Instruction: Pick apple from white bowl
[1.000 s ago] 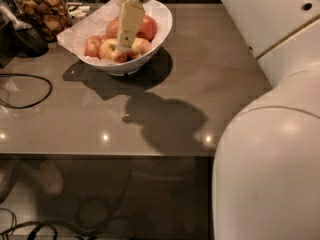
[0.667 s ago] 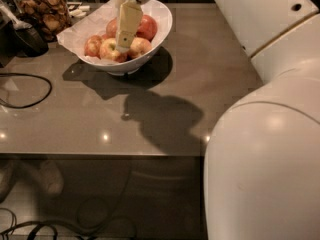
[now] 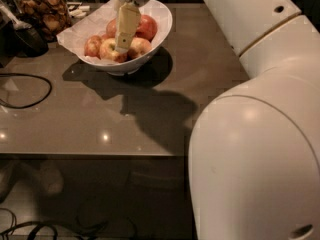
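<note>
My gripper (image 3: 121, 48) hangs at a tilt over the white bowl (image 3: 161, 33) at the far side of the table (image 3: 150, 119). From this side I see it only as one pale, flat slab, so I cannot tell how far open it is, or whether it has hold of anything. Its lower end is still just above the fruit, though from this side it looks to meet the apple (image 3: 108, 50).

The apple is round, yellow-gold, with a red-orange flush on its skin. It lies low in the bowl at the near side of the pile, on the crumpled paper (image 3: 75, 31) that lines the bowl and spills over its left rim. The end of my gripper covers its right part, so the apple shows just left of it and below.

Around it lie other apples: a deeper red one (image 3: 146, 27) behind and to the right of my gripper, a paler one (image 3: 140, 46) just right of it, and a reddish one (image 3: 92, 46) at the left edge of the pile.

A jar (image 3: 44, 9) stands beyond the bowl at the left, and a dark cable (image 3: 31, 96) loops on the table well apart from it. My arm (image 3: 255, 134) fills the right side
</note>
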`<move>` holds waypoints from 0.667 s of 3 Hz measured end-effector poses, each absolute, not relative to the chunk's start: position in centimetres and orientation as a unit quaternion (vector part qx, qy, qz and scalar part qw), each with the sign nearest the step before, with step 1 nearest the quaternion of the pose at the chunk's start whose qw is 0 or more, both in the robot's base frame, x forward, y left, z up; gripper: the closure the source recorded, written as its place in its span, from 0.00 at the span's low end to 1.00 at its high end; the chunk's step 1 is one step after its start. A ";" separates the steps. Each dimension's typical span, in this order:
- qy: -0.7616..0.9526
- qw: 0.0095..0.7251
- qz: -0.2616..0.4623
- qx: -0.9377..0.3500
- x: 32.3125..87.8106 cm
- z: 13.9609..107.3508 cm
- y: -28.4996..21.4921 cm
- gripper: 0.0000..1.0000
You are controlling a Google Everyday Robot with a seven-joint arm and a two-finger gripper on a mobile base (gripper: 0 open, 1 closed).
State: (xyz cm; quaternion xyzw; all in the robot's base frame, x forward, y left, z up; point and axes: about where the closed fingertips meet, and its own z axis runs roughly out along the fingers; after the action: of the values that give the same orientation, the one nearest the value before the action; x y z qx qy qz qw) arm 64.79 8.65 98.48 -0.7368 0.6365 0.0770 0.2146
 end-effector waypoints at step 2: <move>0.639 0.201 0.081 -0.739 66.0 96.6 8.7 0.19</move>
State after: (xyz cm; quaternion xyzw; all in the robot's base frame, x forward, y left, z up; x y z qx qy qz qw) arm 66.00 8.70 96.64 -0.7386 0.6385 0.0809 0.2005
